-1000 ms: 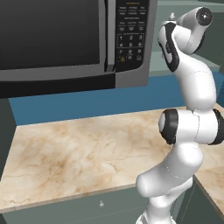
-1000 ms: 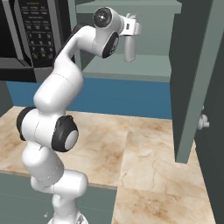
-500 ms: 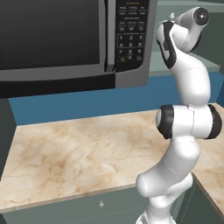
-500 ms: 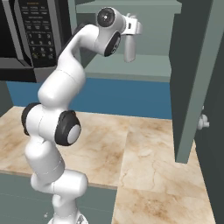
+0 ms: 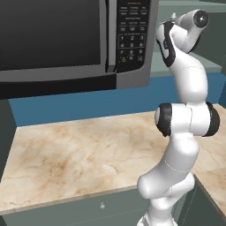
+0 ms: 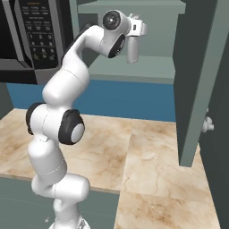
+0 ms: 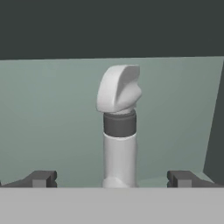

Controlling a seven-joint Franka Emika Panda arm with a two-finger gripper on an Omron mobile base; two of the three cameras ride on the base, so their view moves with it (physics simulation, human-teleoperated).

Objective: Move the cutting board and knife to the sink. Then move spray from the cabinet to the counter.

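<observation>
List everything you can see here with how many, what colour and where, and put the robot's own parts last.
spray: one, grey with a dark collar, upright on the cabinet shelf, between the open fingers
cabinet: one, grey-green, above the counter, door open at right
microwave: one, black, keypad at its right, above the counter
counter: one, beige marbled, below the microwave
wall: one strip, blue, behind the counter
arm: one, white with dark joints, raised to the shelf
hand: one, open, either side of the spray

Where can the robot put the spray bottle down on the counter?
The counter is bare below the microwave. More bare stone lies between the arm's base and the open cabinet door. The gripper is open around the spray.
</observation>
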